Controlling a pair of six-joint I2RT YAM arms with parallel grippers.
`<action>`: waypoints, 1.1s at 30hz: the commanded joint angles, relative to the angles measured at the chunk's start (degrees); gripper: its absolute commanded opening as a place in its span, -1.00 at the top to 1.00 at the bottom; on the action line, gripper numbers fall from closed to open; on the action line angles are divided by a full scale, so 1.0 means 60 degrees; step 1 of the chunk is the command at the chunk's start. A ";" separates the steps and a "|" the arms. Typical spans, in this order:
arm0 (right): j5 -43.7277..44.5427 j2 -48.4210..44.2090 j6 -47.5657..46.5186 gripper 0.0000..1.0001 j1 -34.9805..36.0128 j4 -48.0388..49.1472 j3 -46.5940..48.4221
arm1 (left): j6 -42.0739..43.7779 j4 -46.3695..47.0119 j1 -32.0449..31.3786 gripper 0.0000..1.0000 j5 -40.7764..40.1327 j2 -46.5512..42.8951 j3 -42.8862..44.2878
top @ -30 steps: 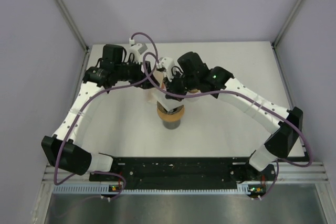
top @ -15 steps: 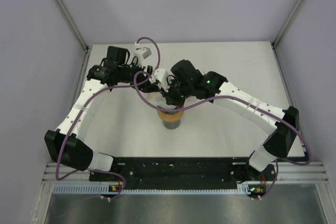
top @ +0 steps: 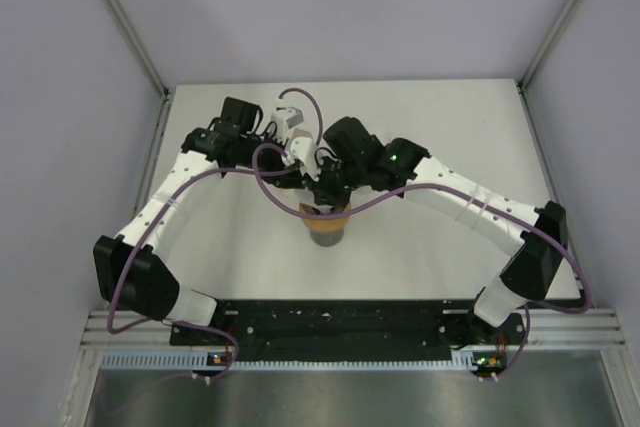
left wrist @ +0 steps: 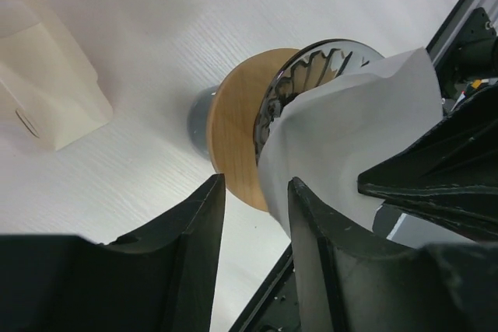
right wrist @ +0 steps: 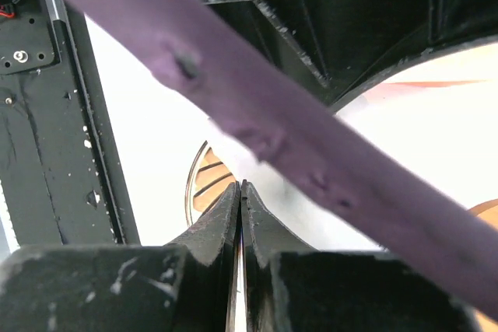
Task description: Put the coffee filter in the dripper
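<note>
Pinching one filter at one dripper

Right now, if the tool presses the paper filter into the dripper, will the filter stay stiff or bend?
The paper filter probably bends easily: it is a thin sheet, visibly creased near the right tool. It looks very light, so it may spring back when released. The dripper, tall on its narrow gray base, might tip under a sideways push.

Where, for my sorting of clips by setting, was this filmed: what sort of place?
Likely a robotics lab test cell, not a kitchen: two robot arms bolted at the edge of a white table, plain walls closing it in, and a dripper with a coffee filter as props.
</note>
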 commanded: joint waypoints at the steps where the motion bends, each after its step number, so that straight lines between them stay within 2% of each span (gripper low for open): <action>1: -0.0462 -0.0180 -0.0215 0.94 0.0112 0.0252 0.0042 | 0.0175 0.0431 0.0003 0.24 -0.0259 -0.0108 -0.0167; 4: -0.0638 -0.0326 -0.0215 0.65 0.0112 0.0354 0.0027 | 0.0116 0.0490 -0.0041 0.41 0.0093 -0.0211 -0.0211; 7: -0.0711 -0.0443 -0.0128 0.23 0.0097 0.0457 0.0071 | 0.0218 0.0490 -0.0114 0.53 0.0080 -0.0299 -0.0197; 11: -0.1121 -0.0823 0.0121 0.02 0.0053 0.0676 0.0290 | 0.0365 0.0490 -0.0173 0.61 -0.0023 -0.0445 -0.0240; 14: -0.1472 -0.1190 0.0734 -0.01 -0.0238 0.1173 0.0378 | 0.0453 0.0490 -0.0202 0.63 -0.0038 -0.0548 -0.0255; 15: -0.1648 -0.1263 0.1071 0.02 -0.0399 0.1363 0.0364 | 0.0482 0.0505 -0.0246 0.63 -0.0067 -0.0577 -0.0241; 16: -0.1751 -0.1322 0.1349 0.13 -0.0618 0.1583 0.0320 | 0.0482 0.0520 -0.0246 0.63 -0.0096 -0.0592 -0.0255; 18: -0.1694 -0.1396 0.1877 0.44 -0.0986 0.1833 0.0203 | 0.0526 0.0534 -0.0261 0.65 -0.0096 -0.0621 -0.0270; 21: -0.1329 -0.1425 0.2347 0.79 -0.1323 0.2053 -0.0177 | 0.0526 0.0578 -0.0275 0.66 -0.0082 -0.0621 -0.0328; 24: -0.0946 -0.1265 0.2465 0.99 -0.1338 0.2039 -0.0455 | 0.0512 0.0622 -0.0319 0.66 -0.0082 -0.0607 -0.0372; 33: -0.0917 -0.0810 0.2174 1.00 -0.1119 0.1937 -0.1305 | 0.0351 0.0739 -0.0320 0.66 -0.0111 -0.0680 -0.0387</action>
